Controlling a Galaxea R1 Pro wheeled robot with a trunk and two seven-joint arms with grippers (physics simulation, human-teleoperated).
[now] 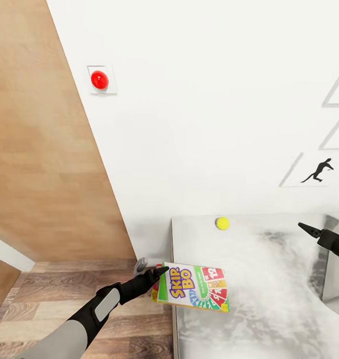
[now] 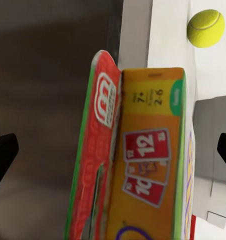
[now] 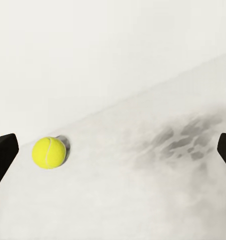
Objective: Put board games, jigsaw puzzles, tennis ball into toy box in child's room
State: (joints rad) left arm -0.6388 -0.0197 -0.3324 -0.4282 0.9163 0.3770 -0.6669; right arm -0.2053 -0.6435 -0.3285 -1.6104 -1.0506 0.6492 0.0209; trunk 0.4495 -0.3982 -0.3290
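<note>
Early stage: toys not all boxed yet.
Left gripper (image 1: 157, 280) is open around Skip-Bo box (image 1: 195, 287) over table (image 1: 269, 269); right gripper (image 1: 309, 230) is gaping apart near tennis ball (image 1: 222, 223).

Before me stands a pale mottled table (image 1: 269, 279), with the tennis ball (image 1: 222, 223) resting near its far edge by the wall.

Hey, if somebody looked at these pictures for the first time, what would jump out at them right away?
Probably the bright Skip-Bo game box at the table's near left corner, at the tip of the left gripper. Next, the yellow tennis ball near the table's far edge by the white wall, and the red button higher on that wall.
</note>
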